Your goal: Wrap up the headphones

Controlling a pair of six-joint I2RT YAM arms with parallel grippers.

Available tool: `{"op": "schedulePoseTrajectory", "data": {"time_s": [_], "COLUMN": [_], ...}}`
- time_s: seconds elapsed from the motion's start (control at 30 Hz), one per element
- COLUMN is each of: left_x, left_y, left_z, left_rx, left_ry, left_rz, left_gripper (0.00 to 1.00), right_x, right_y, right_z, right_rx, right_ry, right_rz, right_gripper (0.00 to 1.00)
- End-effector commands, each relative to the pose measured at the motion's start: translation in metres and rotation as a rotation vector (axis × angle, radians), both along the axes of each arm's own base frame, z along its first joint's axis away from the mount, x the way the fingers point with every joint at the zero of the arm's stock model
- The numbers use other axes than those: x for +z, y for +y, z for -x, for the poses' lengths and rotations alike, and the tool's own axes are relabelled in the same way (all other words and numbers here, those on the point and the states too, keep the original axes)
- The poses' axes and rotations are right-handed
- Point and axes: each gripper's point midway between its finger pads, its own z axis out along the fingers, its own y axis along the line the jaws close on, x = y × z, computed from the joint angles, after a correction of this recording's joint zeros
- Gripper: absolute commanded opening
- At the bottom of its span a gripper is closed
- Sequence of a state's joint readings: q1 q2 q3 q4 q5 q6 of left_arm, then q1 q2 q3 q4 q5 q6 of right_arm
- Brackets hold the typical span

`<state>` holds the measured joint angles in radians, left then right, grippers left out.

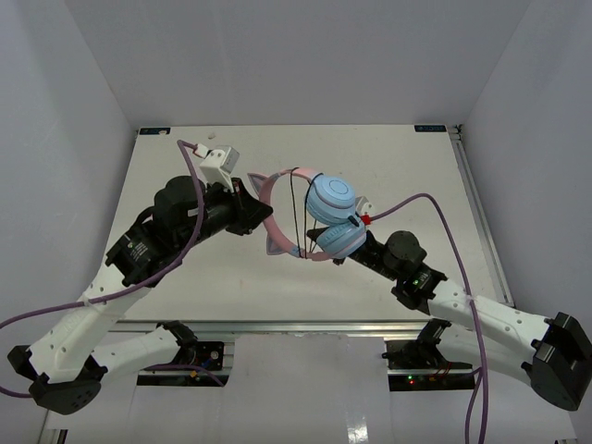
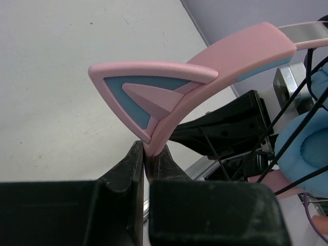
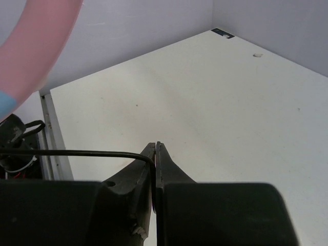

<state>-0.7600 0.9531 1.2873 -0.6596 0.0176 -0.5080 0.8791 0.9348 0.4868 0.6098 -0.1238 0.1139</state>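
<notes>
The left gripper (image 2: 147,156), pressed on the headband (image 2: 225,54) just above its tips, holds the headphones (image 1: 330,197) off the table (image 1: 416,157). This probably lets the right gripper (image 3: 155,149), pinching the cord (image 3: 77,151), wind it.

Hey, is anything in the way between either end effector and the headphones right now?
Nothing visible: the left end effector clamps the headphones by the pink headband, and the right end effector pinches their black cord.

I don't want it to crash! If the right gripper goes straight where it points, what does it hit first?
Probably the table, as far as its wrist view shows. The right gripper, shut on the cord, aims down at it; the headband sits off to the side.
</notes>
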Motion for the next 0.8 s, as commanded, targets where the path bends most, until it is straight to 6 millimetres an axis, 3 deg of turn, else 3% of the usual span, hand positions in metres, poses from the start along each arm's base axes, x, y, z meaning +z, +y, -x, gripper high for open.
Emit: {"op": "schedulePoseTrajectory", "data": {"time_s": [0.0, 0.23, 0.33, 0.43, 0.57, 0.77], "left_x": [0.022, -0.009, -0.022, -0.029, -0.043, -0.086], "left_y": [-0.018, -0.026, -0.027, -0.025, -0.022, -0.015], "left_z": [0.053, 0.062, 0.060, 0.053, 0.040, 0.011], "left_rx": [-0.299, -0.384, -0.381, -0.344, -0.291, -0.168], "left_ry": [-0.027, 0.028, 0.053, 0.060, 0.081, 0.133], "left_rz": [0.069, 0.021, -0.003, -0.032, -0.081, -0.225], "left_gripper": [0.00, 0.00, 0.00, 0.00, 0.00, 0.00], "right_x": [0.007, 0.042, 0.053, 0.056, 0.050, 0.014], "right_y": [-0.025, -0.030, -0.033, -0.033, -0.033, -0.033], "right_z": [-0.047, -0.055, -0.052, -0.042, -0.035, -0.043], "right_rx": [-0.251, -0.308, -0.309, -0.269, -0.239, -0.274], "right_ry": [-0.026, -0.093, -0.124, -0.157, -0.168, -0.135], "right_rz": [0.058, -0.054, -0.116, -0.157, -0.184, -0.139], "right_gripper": [0.09, 0.23, 0.24, 0.09, 0.08, 0.08]}}
